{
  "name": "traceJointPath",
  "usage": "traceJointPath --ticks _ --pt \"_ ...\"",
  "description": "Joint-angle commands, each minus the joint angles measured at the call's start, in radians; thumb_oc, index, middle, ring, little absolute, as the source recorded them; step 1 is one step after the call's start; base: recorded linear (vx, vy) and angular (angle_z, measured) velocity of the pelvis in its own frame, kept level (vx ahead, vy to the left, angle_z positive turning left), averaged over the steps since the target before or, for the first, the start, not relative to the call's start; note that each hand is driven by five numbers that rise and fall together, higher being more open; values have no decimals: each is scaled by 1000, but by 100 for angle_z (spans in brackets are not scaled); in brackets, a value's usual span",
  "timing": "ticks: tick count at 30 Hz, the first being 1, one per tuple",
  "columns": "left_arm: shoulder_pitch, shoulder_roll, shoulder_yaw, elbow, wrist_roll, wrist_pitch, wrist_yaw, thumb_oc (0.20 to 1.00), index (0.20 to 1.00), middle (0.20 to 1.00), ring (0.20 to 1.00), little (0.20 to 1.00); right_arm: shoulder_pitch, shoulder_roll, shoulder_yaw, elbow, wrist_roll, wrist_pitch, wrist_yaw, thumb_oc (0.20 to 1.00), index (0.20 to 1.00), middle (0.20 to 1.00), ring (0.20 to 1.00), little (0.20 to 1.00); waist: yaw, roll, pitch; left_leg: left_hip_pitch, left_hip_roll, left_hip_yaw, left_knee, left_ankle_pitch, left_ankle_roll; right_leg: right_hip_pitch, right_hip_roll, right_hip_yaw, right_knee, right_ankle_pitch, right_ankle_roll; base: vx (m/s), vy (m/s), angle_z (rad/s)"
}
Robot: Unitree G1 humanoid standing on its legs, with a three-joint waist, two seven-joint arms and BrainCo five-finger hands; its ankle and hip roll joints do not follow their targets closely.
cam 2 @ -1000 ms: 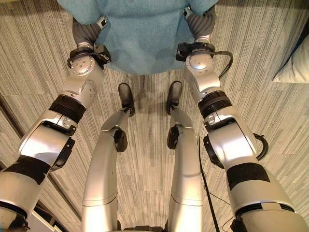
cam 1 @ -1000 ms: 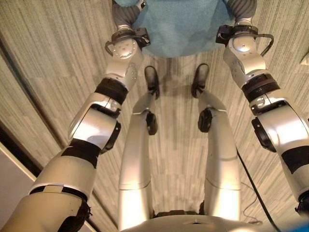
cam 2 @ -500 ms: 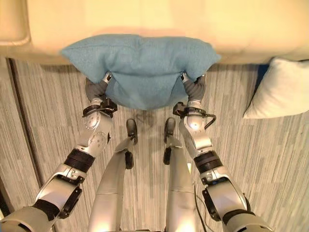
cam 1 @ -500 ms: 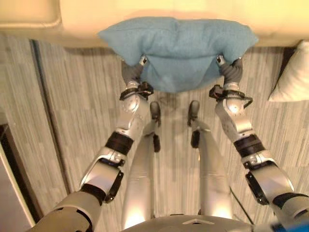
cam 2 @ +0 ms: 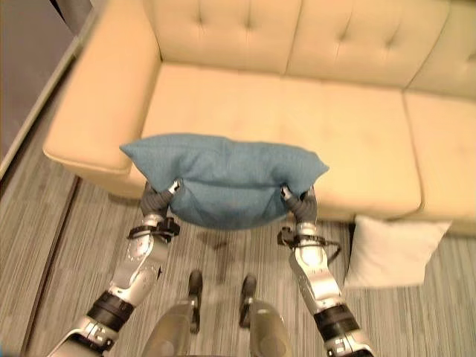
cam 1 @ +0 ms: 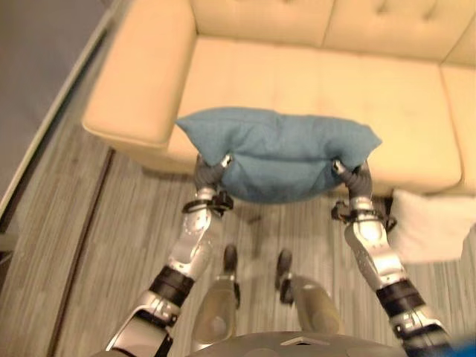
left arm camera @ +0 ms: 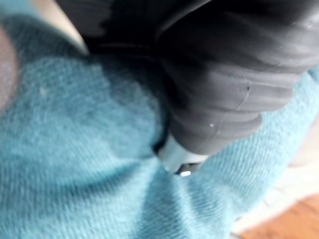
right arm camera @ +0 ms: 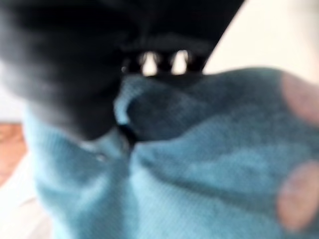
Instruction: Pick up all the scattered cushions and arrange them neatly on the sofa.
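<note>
Right eye view, frame centre: blue cushion (cam 2: 223, 178) clamped between left hand (cam 2: 158, 197) and right hand (cam 2: 300, 202), fingers dug into cloth; carry step judged; placement on sofa (cam 2: 349, 134) seat called for next.

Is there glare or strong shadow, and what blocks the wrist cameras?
Right eye view: no glare on the sofa; soft shadow on the floor under the blue cushion. Left wrist view: dark cover of the left hand blocks. Right wrist view: the right hand likewise.

A living room: a tufted cream sofa (cam 2: 297, 111) on striped grey carpet (cam 2: 44, 245).
</note>
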Motion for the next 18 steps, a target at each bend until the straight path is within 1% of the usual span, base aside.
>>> traceJointPath --ticks 1,2,3,4,5,6,7,8,9,10,11,12,13,14,15,16,17,18 --pt "-62 -33 -29 -70 73 -33 -89 200 200 200 200 200 -36 -17 -15 -100 -33 -55 50 200 200 200 200 200 -16 10 -70 10 69 46 71 41 -50 72 -15 64 -60 54 69 115 13 6" --pt "-46 -32 -26 -69 78 -29 -90 200 200 200 200 200 -27 -16 -18 -98 -35 -50 56 200 200 200 200 200 -14 6 -79 25 65 52 75 37 -49 96 -19 63 -72 57 72 175 76 4" --pt "-28 -26 -15 -64 85 -22 -91 200 200 200 200 200 -12 -17 -31 -92 -38 -45 60 200 200 200 200 200 -10 8 -97 67 44 65 26 21 -41 126 -28 62 -90 59 85 243 113 1" --pt "-19 -24 -14 -63 88 -18 -89 200 200 200 200 200 1 -20 -40 -92 -38 -40 61 200 200 200 200 200 -8 6 -107 81 32 80 -12 31 -40 147 -35 58 -106 65 94 176 105 -5" --pt "-19 -24 -14 -63 88 -18 -89 200 200 200 200 200 1 -20 -40 -93 -38 -40 61 200 200 200 200 200 -8 6 -106 82 32 80 -13 31 -40 148 -35 58 -106 65 94 145 121 -4" --pt "-16 -16 -12 -74 106 -3 -90 200 200 200 200 200 5 -28 -53 -95 -35 -29 63 200 200 200 200 200 1 -3 -111 39 18 122 -10 48 -34 175 -41 59 -115 77 103 78 86 0" --pt "-16 -16 -12 -74 106 -3 -90 200 200 200 200 200 5 -28 -53 -95 -35 -29 63 200 200 200 200 200 3 -4 -111 40 17 124 -10 47 -34 174 -42 61 -115 77 104 245 225 15" --pt "2 -11 -2 -78 110 1 -93 200 200 200 200 200 8 -20 -52 -98 -43 -21 68 200 200 200 200 200 10 1 -131 108 -4 129 -59 18 -12 193 -43 77 -105 77 121 164 142 -1" --pt "2 -11 -2 -79 111 1 -93 200 200 200 200 200 8 -20 -52 -98 -43 -20 68 200 200 200 200 200 11 1 -133 106 -4 129 -61 21 -12 191 -43 77 -106 79 121 244 207 -15" --pt "10 -9 -8 -86 116 6 -97 200 200 200 200 200 11 -16 -52 -102 -44 -17 74 200 200 200 200 200 14 0 -135 115 -21 114 -56 9 1 199 -53 88 -91 86 130 144 142 -39" --pt "11 -10 -13 -90 117 9 -103 200 200 200 200 200 12 -10 -54 -105 -42 -16 83 200 200 200 200 200 12 -2 -132 127 -32 111 -57 3 9 197 -68 98 -64 111 142 242 315 -24" --pt "25 0 -9 -100 124 13 -105 200 200 200 200 200 11 -1 -51 -101 -35 -11 88 200 200 200 200 200 26 8 -125 160 -54 121 -60 -14 40 179 -89 127 40 147 164 158 250 -27" --pt "24 0 -9 -100 124 13 -105 200 200 200 200 200 11 -1 -51 -101 -35 -11 88 200 200 200 200 200 28 8 -127 157 -53 123 -62 -11 40 175 -89 130 39 149 165 123 253 -22" --pt "36 3 -9 -104 125 18 -110 200 200 200 200 200 7 6 -49 -103 -38 -9 95 200 200 200 200 200 28 13 -118 178 -57 131 -73 -12 55 147 -97 144 108 194 173 63 151 -40" --pt "39 14 -6 -108 133 22 -107 200 200 200 200 200 0 10 -44 -99 -40 -7 97 200 200 200 200 200 25 25 -108 192 -54 132 -80 -13 69 113 -97 158 179 231 177 90 217 -59" --pt "37 19 -4 -110 135 22 -104 200 200 200 200 200 -10 13 -38 -95 -41 -10 95 200 200 200 200 200 30 36 -99 199 -55 140 -82 -16 84 81 -100 169 242 236 182 80 206 -63" --pt "35 22 0 -111 140 22 -104 200 200 200 200 200 -12 20 -32 -96 -44 -13 97 200 200 200 200 200 34 49 -91 205 -50 147 -82 -24 92 52 -107 157 290 226 184 138 202 -44" --pt "39 20 1 -109 144 23 -110 200 200 200 200 200 -13 27 -26 -101 -41 -13 108 200 200 200 200 200 36 59 -91 234 -52 146 -91 -40 95 13 -118 129 298 196 169 118 131 -16"
